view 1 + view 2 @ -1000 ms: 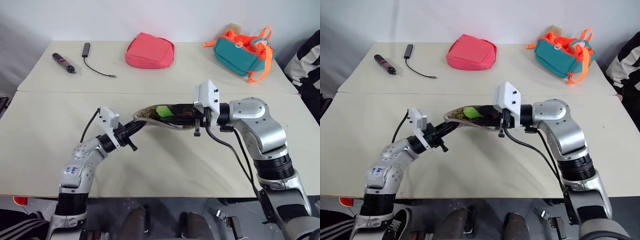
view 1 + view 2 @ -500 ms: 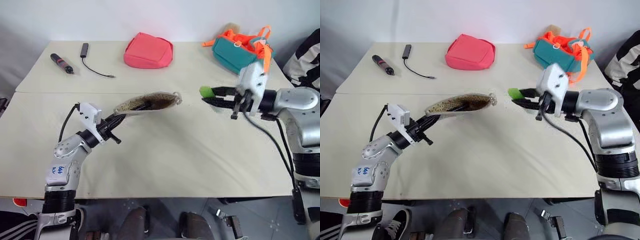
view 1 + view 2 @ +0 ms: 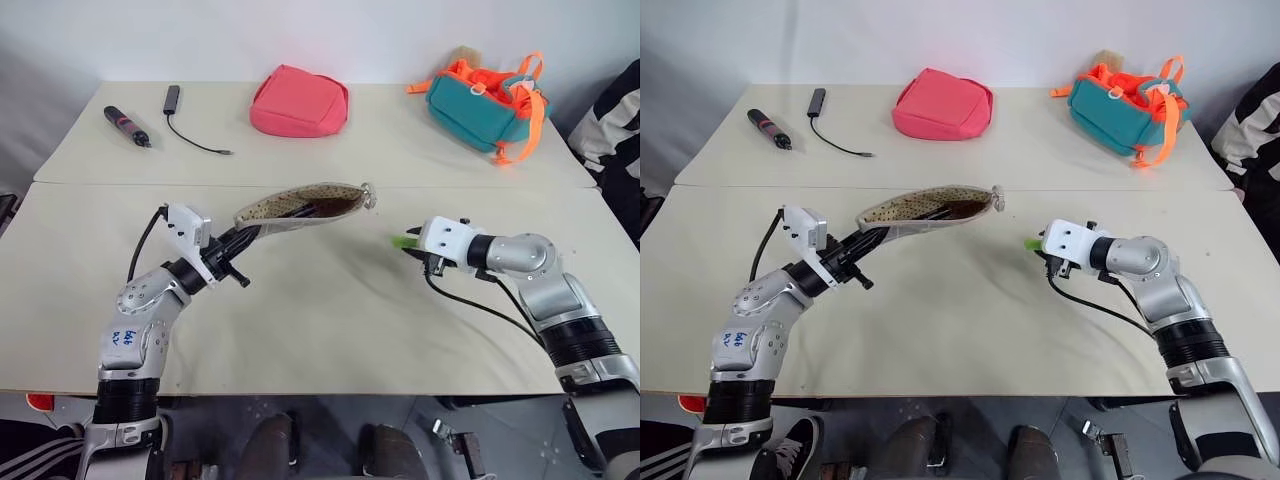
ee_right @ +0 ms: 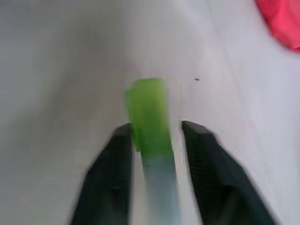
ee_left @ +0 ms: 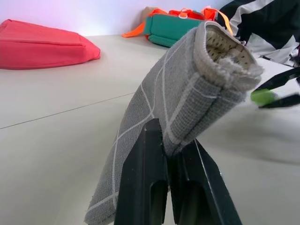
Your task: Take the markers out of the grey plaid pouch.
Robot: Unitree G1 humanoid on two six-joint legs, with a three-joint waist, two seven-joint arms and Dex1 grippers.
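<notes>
The left end effector (image 3: 243, 241), at left centre of the left eye view, is clenched on one end of the grey plaid pouch (image 3: 305, 203), holding it raised off the counter (image 3: 320, 310) with its open mouth slanting toward the upper centre of the frame; the speckled tan lining and a dark shape show inside, and a small ring loop hangs at the far tip. The right end effector (image 3: 408, 243), at right centre, sits low by the counter with its fingers parted; in the right wrist view the light green marker (image 4: 149, 117) lies between the two fingers (image 4: 112, 173) with a gap on each side, so whether it is gripped cannot be told. The red marker cannot be made out. The counter is a pale cream surface made of two slabs, with a seam running across the middle of the frame, and a plain white wall stands behind it. On the far slab lie a teal-and-orange bag (image 3: 487, 97) at upper right, a coral-pink pouch (image 3: 300, 102) at upper centre, a small dark device with a thin cable (image 3: 186, 121) at upper left, and a black pen-like tool (image 3: 127, 126) just left of it. A person's black-and-white striped sleeve (image 3: 612, 125) shows at the right edge.
</notes>
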